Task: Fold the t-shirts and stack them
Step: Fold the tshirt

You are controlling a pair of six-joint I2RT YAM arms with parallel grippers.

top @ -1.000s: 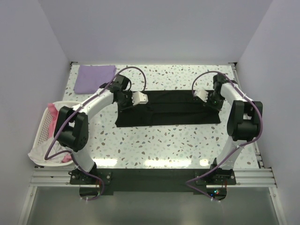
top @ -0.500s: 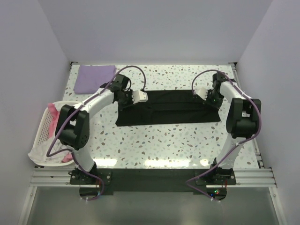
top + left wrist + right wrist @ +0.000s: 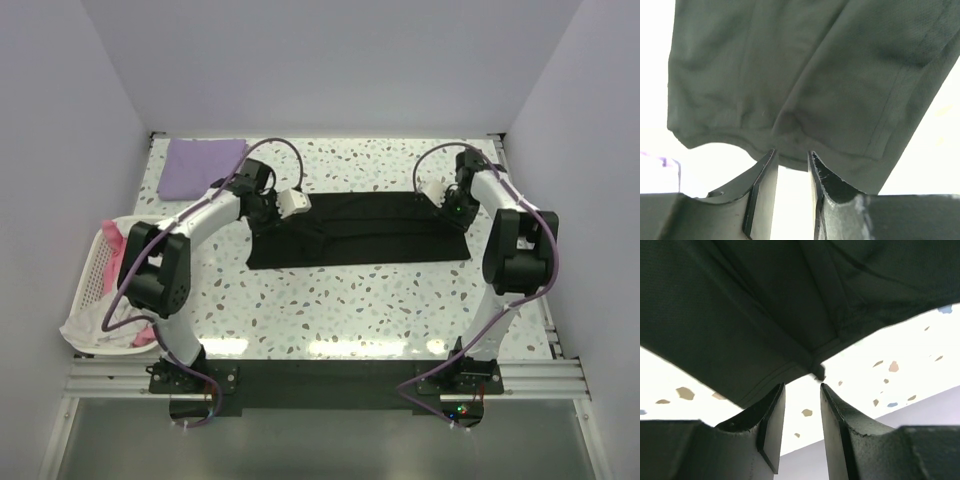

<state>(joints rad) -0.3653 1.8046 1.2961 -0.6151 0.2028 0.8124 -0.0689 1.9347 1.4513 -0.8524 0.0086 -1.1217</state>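
Observation:
A black t-shirt (image 3: 360,232) lies as a long folded strip across the middle of the speckled table (image 3: 380,300). My left gripper (image 3: 281,211) hovers at the strip's far left edge. In the left wrist view it (image 3: 791,155) is open, and the hem of the black t-shirt (image 3: 790,75) lies just past the fingertips with bare table in the gap. My right gripper (image 3: 449,204) is at the far right edge. It (image 3: 801,386) is also open, with a corner of the black t-shirt (image 3: 740,305) just beyond its tips. A lavender t-shirt (image 3: 203,166) lies folded flat at the far left corner.
A white lattice laundry basket (image 3: 92,282) holding pink and white cloth hangs off the table's left edge. Pale walls close in the far side and both flanks. Both arm bases stand on the black rail (image 3: 320,382) at the near edge.
Both grippers carried the shirt's near part slightly farther back, then opened and let go of it. The black strip now lies flat.

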